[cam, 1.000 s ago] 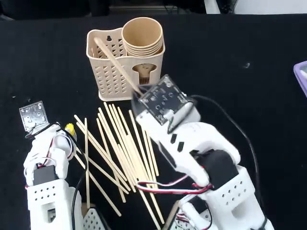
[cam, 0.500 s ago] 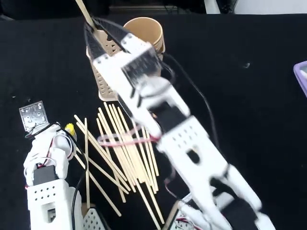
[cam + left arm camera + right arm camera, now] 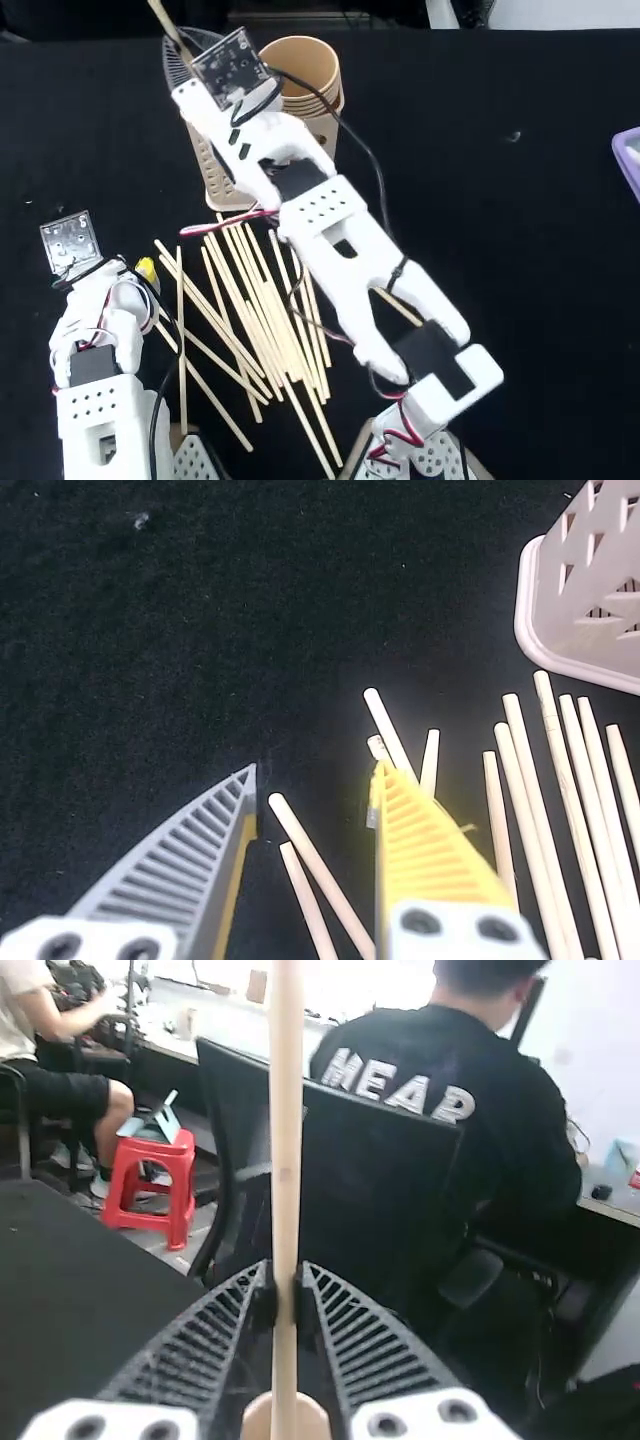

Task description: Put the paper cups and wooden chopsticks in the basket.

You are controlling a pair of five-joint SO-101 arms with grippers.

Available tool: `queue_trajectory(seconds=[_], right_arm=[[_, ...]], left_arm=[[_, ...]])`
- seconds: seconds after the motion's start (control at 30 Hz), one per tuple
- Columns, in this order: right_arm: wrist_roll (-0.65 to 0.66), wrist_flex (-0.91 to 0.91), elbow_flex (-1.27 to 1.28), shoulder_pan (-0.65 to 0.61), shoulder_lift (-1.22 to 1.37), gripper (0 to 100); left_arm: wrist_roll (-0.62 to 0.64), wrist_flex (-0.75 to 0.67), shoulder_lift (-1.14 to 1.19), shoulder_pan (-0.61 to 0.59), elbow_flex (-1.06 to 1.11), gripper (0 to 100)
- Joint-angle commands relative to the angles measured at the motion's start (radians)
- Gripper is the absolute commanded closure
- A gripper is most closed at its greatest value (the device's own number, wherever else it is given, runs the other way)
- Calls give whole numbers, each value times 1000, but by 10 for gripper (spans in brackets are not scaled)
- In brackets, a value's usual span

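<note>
**High view: right arm stretched to the basket with one chopstick clamped**

The right arm runs in a long diagonal from its base at the near edge of the table (image 3: 500, 200) up towards the far edge, left of the middle. Its links are almost fully extended and its wrist lies over the basket (image 3: 218, 185). The right gripper (image 3: 183, 50) sits at the basket's far left corner and points out past the table's far edge. In the right wrist view, the right gripper (image 3: 285, 1295) has both ribbed jaws pressed against a single wooden chopstick (image 3: 285, 1110). The stick stands straight up between them and rises well beyond the tips. In the high view this chopstick (image 3: 165, 22) slants up and away from the jaws towards the far left.

The basket stands near the far edge, and the stack of paper cups (image 3: 310, 70) is nested in its right-hand part.

The left arm is folded low at the near left corner of the table. The left gripper (image 3: 138, 270) is beside the left ends of the loose chopsticks (image 3: 250, 310). These lie fanned on the surface between the two arm bases, reaching towards the basket. In the left wrist view, the left gripper (image 3: 315, 775) has its grey and yellow jaws spread apart with nothing held. Two stick ends lie on the surface between them, more chopsticks (image 3: 555, 780) lie beside the yellow jaw, and a corner of the basket (image 3: 590, 590) sits beyond.
</note>
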Motion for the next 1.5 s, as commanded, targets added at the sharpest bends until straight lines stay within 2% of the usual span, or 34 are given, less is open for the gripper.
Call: queue_trajectory(seconds=[0.0,0.1,0.27,0.53,0.67,0.83,0.97,1.07,1.13,1.2,1.4,1.47], right_arm=[[-2,-23,-56,18,4,986],[-6,64,-67,18,15,982],[-8,236,-104,6,12,883],[-8,512,-294,0,-44,878],[-8,770,-348,-2,-185,878],[0,1198,-321,6,-381,876],[2,1473,-186,2,-490,875],[2,1590,-22,8,-533,875],[3,1593,124,40,-536,875],[3,1514,283,58,-535,874],[31,979,727,41,-535,869],[29,852,817,32,-533,825]], left_arm=[[0,-14,-12,8,-4,812],[0,-14,-12,8,-4,812],[0,-14,-12,8,-4,812],[0,-14,-12,7,-4,812],[0,-14,-12,7,-4,812],[0,-14,-12,7,-4,812],[0,-14,-12,7,-4,812],[0,-12,-12,2,-4,812],[0,-12,-12,2,-4,812],[0,-14,-12,5,-4,812],[0,-11,-12,1,-4,812],[0,-11,-12,1,-4,812]])
